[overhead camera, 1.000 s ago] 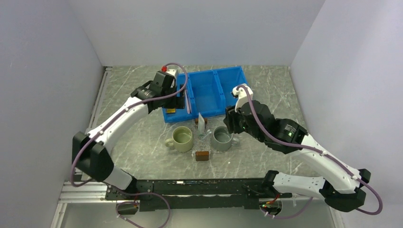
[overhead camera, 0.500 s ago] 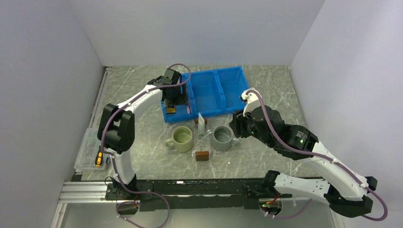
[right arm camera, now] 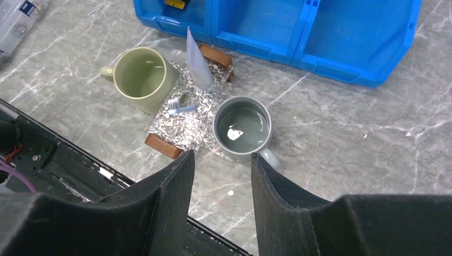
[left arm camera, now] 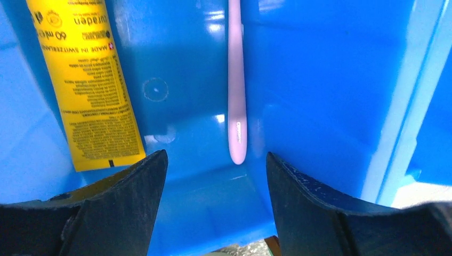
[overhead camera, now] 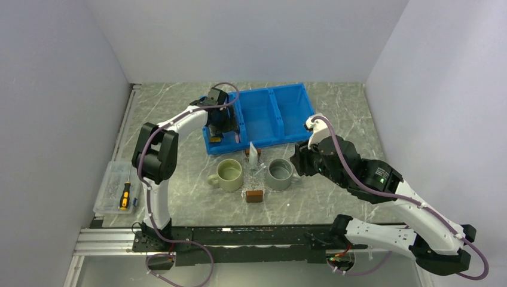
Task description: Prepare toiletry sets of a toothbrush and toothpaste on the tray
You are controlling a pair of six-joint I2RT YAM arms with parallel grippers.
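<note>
Spread wide with nothing between its fingers, the left gripper (left arm camera: 214,160) is hanging inside the left-hand compartment of the blue bin (left arm camera: 330,80), and the pale pink toothbrush (left arm camera: 236,106) is lying flat on the bin floor, running up the middle of the wrist frame with its rounded end sitting just above the gap. A yellow toothpaste tube (left arm camera: 90,90) is lying alongside it toward the upper left, apart from the brush. The step in hand looks like picking this toothbrush out of the bin. To do it well, the gripper is probably needing to slide further up the frame along the handle, so that it is closing nearer the middle and not on the very tip, where the thin stick could pivot or squirt out. It should be sinking until the fingertips are almost brushing the floor, and keeping the left finger clear of the yellow tube. The right gripper (right arm camera: 221,160) is also standing open and empty, hovering over the tabletop (right arm camera: 346,144) at the lower middle of its frame, just below a grey mug (right arm camera: 242,128). The clear tray (right arm camera: 181,128) with its brown end blocks is lying between that mug and a green mug (right arm camera: 141,74). On it, a white toothpaste tube (right arm camera: 197,64) is standing tilted and a small brush (right arm camera: 176,108) is lying flat, so one set appears to be in place already.
</note>
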